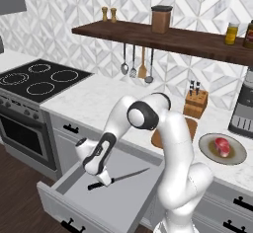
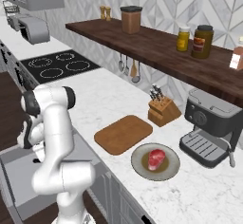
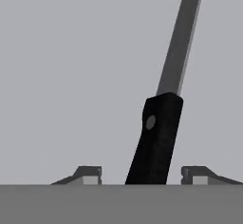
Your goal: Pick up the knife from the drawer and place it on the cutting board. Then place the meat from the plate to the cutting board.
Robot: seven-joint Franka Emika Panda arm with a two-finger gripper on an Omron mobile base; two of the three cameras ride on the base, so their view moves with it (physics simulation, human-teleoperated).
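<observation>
The drawer stands pulled out below the tabletop, its plain grey floor bare apart from the knife. The knife lies slantwise near the middle of that floor, black handle toward the drawer front, dark blade toward the cabinet, with free floor on every side and well apart from the drawer walls.

The claw reaches down into the drawer over the handle end. In the hand view the black handle rises between the two fingertips, with a clear gap on each side: the jaws stand partly open and touch nothing, so nothing is held.

On the tabletop the wooden cutting board lies flat and bare, its short edge near the tabletop's front edge. Just beside it sits the grey-green plate with the red meat at its centre. A wooden knife block stands behind the board, and a coffee machine behind the plate.
</observation>
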